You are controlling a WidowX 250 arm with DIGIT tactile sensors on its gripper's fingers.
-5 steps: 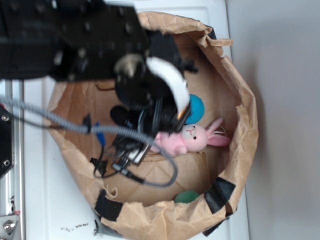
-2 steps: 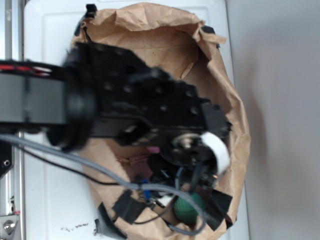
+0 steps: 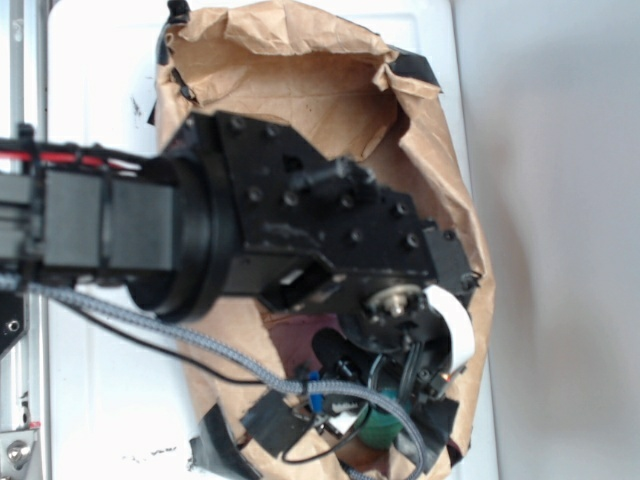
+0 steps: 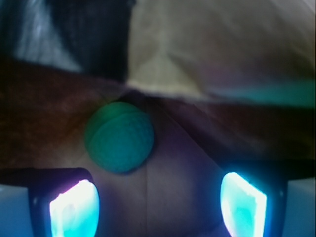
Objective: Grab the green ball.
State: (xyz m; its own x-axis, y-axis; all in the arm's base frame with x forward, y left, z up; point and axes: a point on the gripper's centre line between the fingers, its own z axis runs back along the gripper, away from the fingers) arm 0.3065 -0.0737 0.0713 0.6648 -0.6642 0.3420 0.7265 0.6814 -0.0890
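The green ball (image 4: pixel 119 137) lies on the brown paper floor of the bag, just ahead of my gripper (image 4: pixel 158 205) and a little to its left. Both fingertips (image 4: pixel 74 210) glow pale at the bottom of the wrist view, wide apart, with nothing between them. The gripper is open. In the exterior view the ball (image 3: pixel 382 431) shows only as a green sliver at the bag's near end, under the black wrist and cables. My gripper (image 3: pixel 420 385) hangs right over it.
The crumpled brown paper bag (image 3: pixel 300 70) rings the workspace, its wall close on the right and near end, with black tape patches (image 3: pixel 275 422). A grey braided cable (image 3: pixel 210 345) loops across the bag. The arm hides the bag's middle.
The arm swept from the bag's far side to its near end and lowered over the green ball. The blue ball and pink bunny are now hidden beneath it.
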